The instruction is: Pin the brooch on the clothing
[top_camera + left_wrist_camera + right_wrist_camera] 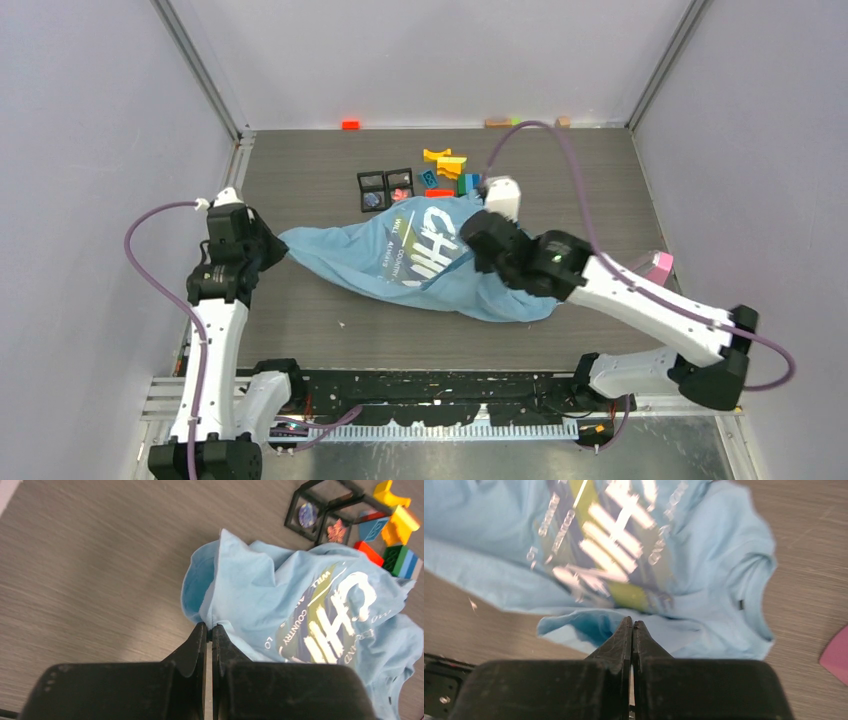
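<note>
The left gripper (209, 627) is clamped on one edge of the T-shirt (280, 600), which lies bunched on the desk (100, 555). The right gripper (632, 622) is pinched together on a fold. The brooch (336, 530) sits in a black box (323, 527) just beyond the shirt.

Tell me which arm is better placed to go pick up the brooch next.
Probably right: the right hand, shut on the clothing, sits closer to the brooch in its black case; the left hand pinches the clothing's far left end.
</note>
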`<action>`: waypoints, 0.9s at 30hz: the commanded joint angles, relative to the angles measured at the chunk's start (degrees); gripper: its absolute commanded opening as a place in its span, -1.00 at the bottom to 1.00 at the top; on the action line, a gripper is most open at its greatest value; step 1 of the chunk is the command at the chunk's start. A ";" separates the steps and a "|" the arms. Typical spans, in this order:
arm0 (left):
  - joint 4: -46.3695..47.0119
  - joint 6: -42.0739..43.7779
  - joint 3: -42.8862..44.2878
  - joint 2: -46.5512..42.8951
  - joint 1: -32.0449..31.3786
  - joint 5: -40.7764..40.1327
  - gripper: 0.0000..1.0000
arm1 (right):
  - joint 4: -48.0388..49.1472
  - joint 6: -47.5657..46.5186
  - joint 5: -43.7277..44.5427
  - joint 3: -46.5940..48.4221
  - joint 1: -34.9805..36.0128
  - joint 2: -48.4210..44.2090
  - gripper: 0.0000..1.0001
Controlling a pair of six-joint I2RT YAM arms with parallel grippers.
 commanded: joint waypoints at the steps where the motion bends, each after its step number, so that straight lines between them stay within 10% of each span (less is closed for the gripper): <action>1: 0.37 2.23 7.38 2.51 0.30 0.02 -1.00 | -2.07 -6.74 -0.64 2.82 -12.46 -5.93 -0.99; 7: -2.60 2.17 24.23 9.82 0.30 3.97 -1.00 | -0.37 -14.71 -3.82 17.71 -26.99 -4.11 -0.99; 16: -10.27 1.45 62.78 16.70 0.30 10.74 -1.00 | -1.02 -23.14 -10.02 61.14 -29.31 -0.03 -0.99; 27: -12.35 0.68 84.69 15.85 0.30 15.14 -1.00 | 11.90 -27.63 -27.83 62.47 -29.31 -12.70 -0.99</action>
